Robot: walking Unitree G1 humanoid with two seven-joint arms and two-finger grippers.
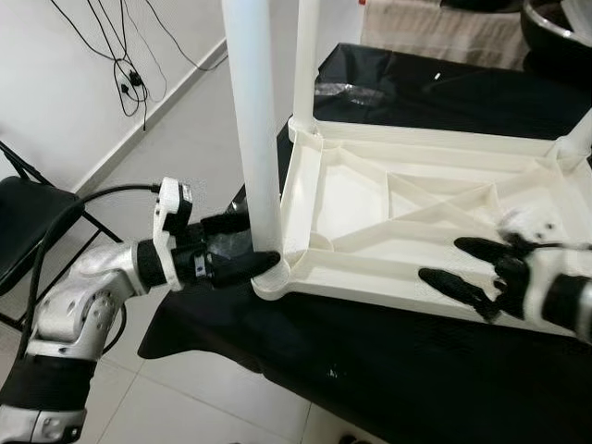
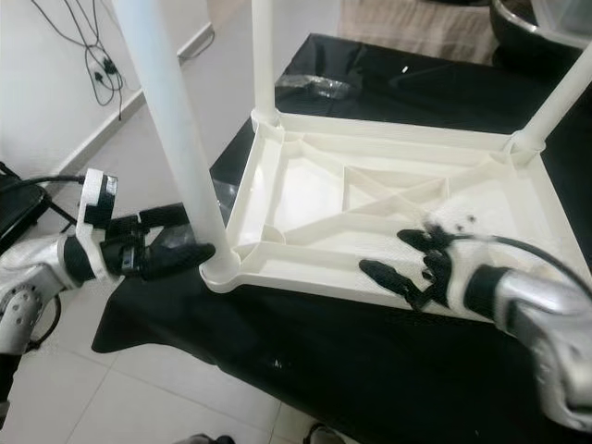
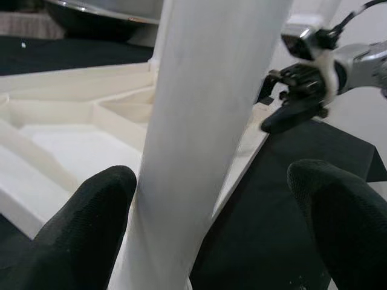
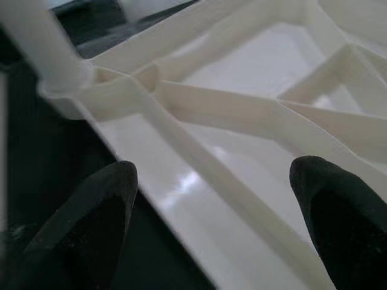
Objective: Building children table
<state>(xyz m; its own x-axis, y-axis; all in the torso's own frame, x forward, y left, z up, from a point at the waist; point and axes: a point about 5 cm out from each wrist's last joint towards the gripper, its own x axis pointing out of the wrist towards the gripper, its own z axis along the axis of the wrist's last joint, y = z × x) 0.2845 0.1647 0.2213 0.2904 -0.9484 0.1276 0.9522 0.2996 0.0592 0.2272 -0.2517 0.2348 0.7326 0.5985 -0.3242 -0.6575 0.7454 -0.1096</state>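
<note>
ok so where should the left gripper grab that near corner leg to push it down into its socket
Low on the round shaft of the near corner leg, just above the socket in the upturned tabletop, coming in from the robot's left side. The leg stands upright and smooth, so fingers straddle it sideways. The left gripper already sits there, open around it.

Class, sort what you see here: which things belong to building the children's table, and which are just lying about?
Part of the job:
- upturned white tabletop
- near leg in its corner socket, between the left gripper's open fingers
- two far legs
- right gripper, open over the near rim

Lying about:
- black folding chair
- wall cables
- crumpled plastic wrap
</note>
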